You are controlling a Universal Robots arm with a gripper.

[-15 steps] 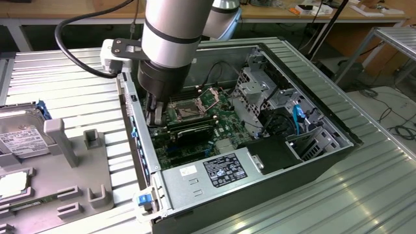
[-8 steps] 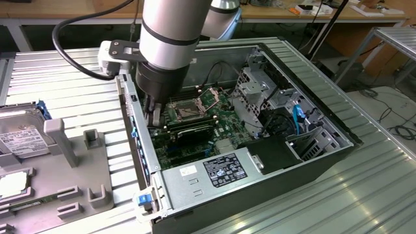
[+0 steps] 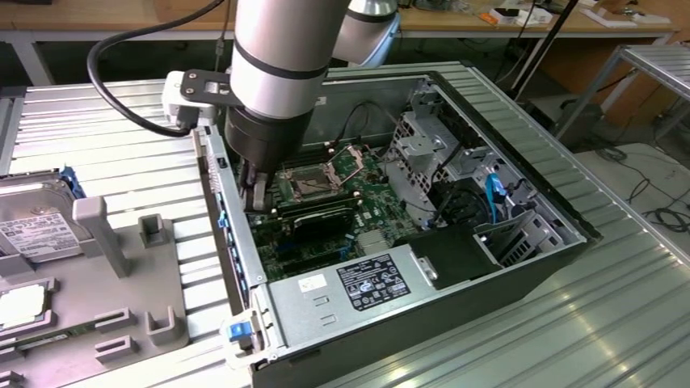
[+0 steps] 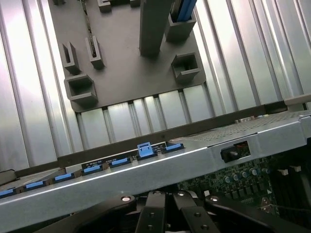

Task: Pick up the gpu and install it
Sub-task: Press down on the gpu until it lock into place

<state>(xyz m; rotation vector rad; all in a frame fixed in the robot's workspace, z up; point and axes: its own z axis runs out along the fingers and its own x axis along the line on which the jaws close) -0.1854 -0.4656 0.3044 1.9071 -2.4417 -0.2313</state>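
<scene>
The gpu (image 3: 321, 218) stands on edge in the motherboard inside the open computer case (image 3: 518, 202), below the CPU socket; its black cooler shows. My gripper (image 3: 257, 192) reaches down into the case along the rear wall, at the card's bracket end. In the wrist view my gripper (image 4: 167, 196) has its black fingers (image 4: 154, 213) pressed together, shut, with nothing visible between them, just behind the case's silver rear rim (image 4: 146, 177). I cannot tell if the fingertips touch the card.
A grey fixture tray (image 3: 129, 267) with upright holders lies at the exterior view's left, carrying a silver hard drive (image 3: 32, 230). The power supply (image 3: 361, 287) fills the case's near end, and a drive cage (image 3: 431, 149) stands beside the motherboard. The table (image 3: 603, 323) is ribbed metal.
</scene>
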